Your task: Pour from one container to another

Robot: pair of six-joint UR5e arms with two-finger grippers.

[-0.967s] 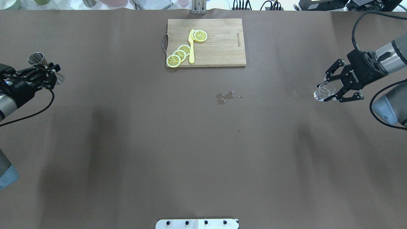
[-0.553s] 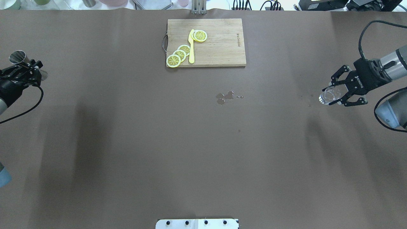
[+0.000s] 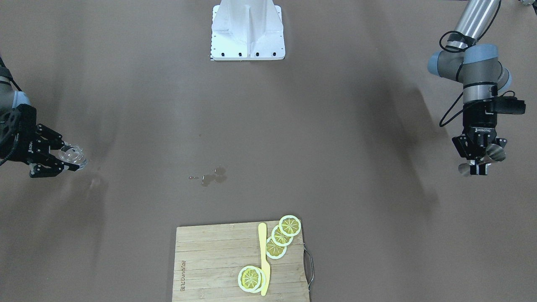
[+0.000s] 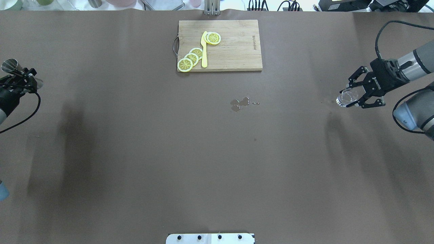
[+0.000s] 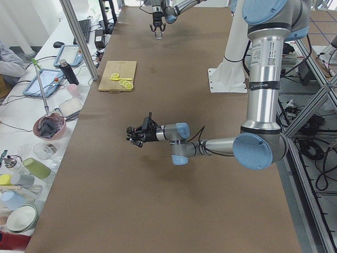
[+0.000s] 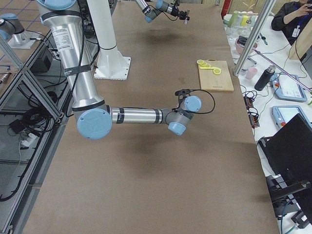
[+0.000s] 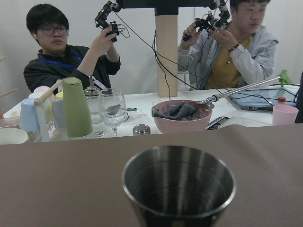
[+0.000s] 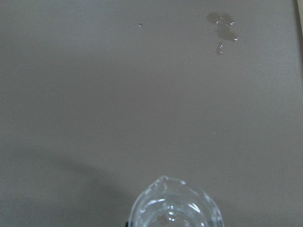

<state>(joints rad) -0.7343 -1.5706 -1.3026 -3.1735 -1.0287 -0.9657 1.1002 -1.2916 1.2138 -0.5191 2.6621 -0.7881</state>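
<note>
A small clear glass tumbler [image 4: 344, 99] is gripped by the right gripper [image 4: 351, 97], whose jaws are clenched on its sides, above the right end of the brown desk [image 4: 142, 162]. It is held near upright, mouth upward. A small grey steel hourglass jigger [image 4: 9, 65] is clasped at its waist by the jaws of the left gripper [image 4: 28, 79] over the desk's left end, well apart from the tumbler. Its long axis stands upright, with one cone opening upward.

The jigger's dark inside is shown in the left wrist view, with two people beyond the desk; whether it holds liquid cannot be told. A wet patch [image 4: 239, 103] at mid-desk is also seen in the right wrist view.

One tumbler, one jigger, one wooden cutting board [image 4: 234, 51], one yellow knife [image 4: 204, 51] and at least four lemon slices [image 4: 185, 64] are counted.
</note>
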